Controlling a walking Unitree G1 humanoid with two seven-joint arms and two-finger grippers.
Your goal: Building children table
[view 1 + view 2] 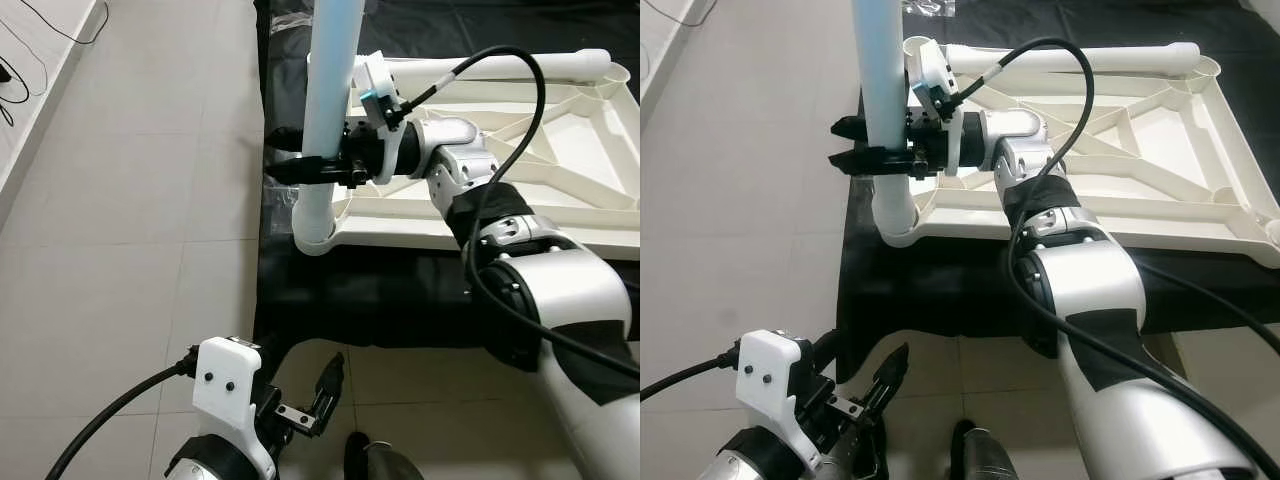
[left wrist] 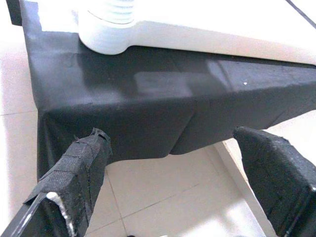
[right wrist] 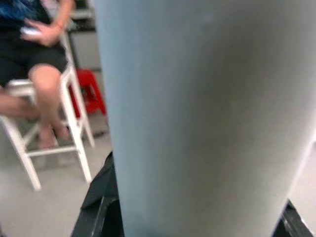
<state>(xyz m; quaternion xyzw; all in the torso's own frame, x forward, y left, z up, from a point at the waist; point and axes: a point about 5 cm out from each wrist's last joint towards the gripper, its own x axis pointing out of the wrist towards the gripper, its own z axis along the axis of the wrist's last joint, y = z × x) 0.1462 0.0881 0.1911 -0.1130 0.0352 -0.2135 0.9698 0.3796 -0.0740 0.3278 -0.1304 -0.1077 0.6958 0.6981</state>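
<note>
At the tabletop's near-left corner, the right pincer (image 1: 300, 168) is gripping the upright leg (image 1: 330, 90).
Roughly 1 leg is standing in its socket; another leg (image 1: 500, 68) is lying loose, the left pincer (image 1: 315, 395) idling open.

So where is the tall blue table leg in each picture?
Left eye view: the blue leg stands upright at top centre, held by the right claw.
Right eye view: same leg, top left of centre.
Left wrist view: only its ribbed white bottom end, at the top left.
Right wrist view: it fills the middle, very close.
Shared landmark: the round white corner socket on the tabletop.
</note>
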